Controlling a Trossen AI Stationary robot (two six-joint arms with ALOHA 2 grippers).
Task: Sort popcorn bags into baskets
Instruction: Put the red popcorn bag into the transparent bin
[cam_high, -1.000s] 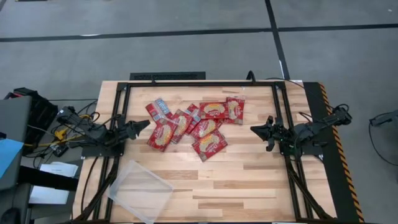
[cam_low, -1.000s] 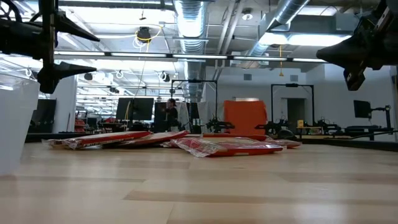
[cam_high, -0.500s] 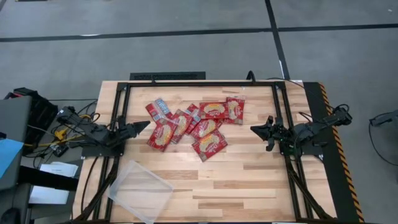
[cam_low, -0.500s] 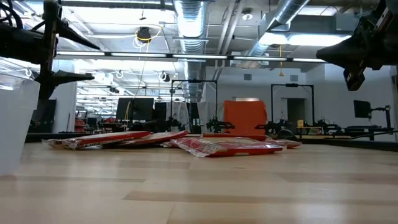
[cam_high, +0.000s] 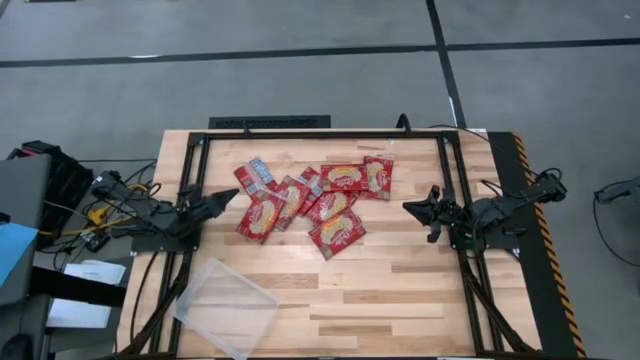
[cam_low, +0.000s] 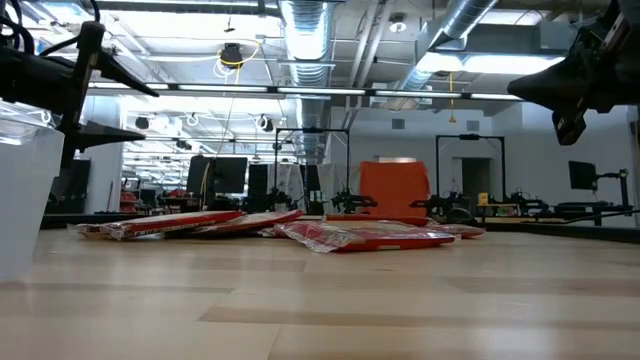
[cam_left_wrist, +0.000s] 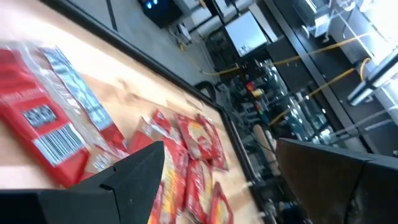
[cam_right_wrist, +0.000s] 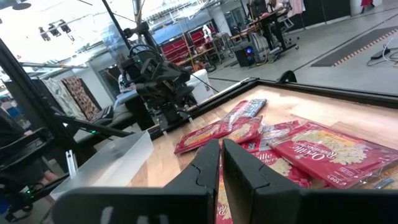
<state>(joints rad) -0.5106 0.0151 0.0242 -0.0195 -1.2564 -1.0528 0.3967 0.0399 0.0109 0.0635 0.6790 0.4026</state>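
Several red popcorn bags (cam_high: 310, 198) lie flat in an overlapping pile on the far middle of the table, also seen in the low view (cam_low: 360, 236) and both wrist views (cam_left_wrist: 186, 143) (cam_right_wrist: 311, 152). The clear tray (cam_high: 225, 307) rests on its bottom near the table's near-left corner (cam_right_wrist: 106, 165). My left gripper (cam_high: 228, 200) (cam_left_wrist: 217, 149) hovers open above the table just left of the pile. My right gripper (cam_high: 408, 208) (cam_right_wrist: 221, 144) is shut and hovers right of the pile, pointing at it. Neither touches anything.
A black frame (cam_high: 320, 133) runs along the table's far, left and right sides. Bare wood lies between the pile and the near edge, right of the tray. Cables and boxes (cam_high: 60, 210) sit off the table's left side.
My left gripper has come down a little and tipped slightly while staying open. The right arm, the bags and the tray have kept still.
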